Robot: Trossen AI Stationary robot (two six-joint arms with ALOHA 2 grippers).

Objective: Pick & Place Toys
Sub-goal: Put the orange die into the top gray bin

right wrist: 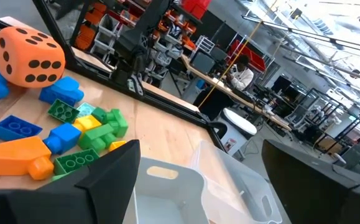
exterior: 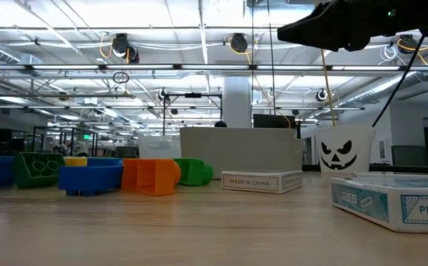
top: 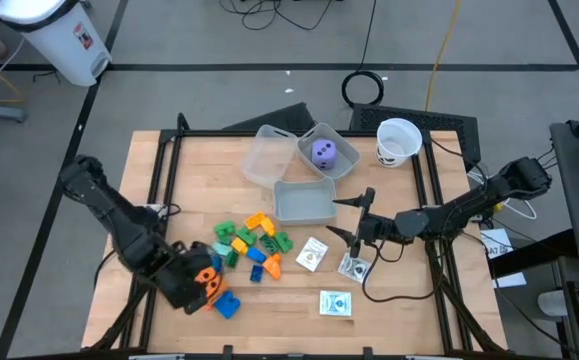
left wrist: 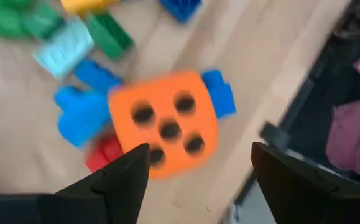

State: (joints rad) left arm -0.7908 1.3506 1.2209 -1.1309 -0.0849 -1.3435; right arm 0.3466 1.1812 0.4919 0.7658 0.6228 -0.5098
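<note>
Early stage: only the purple dotted die [top: 322, 152] lies in a grey plastic bin [top: 341, 165] at twelve o'clock, while coloured plastic blocks [top: 250, 240], white cards [top: 335, 303] and the orange dotted die [top: 207, 282], beneath the left claw [top: 201, 287] with fingers apart, remain on the desk [top: 399, 290]; the right claw [top: 352, 219] waits open.

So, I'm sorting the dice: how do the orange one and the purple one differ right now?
The orange die sits on the bare table among blocks, under the open left gripper; the purple die lies inside a grey bin. The orange one looks larger. Both are dotted cubes.
</note>
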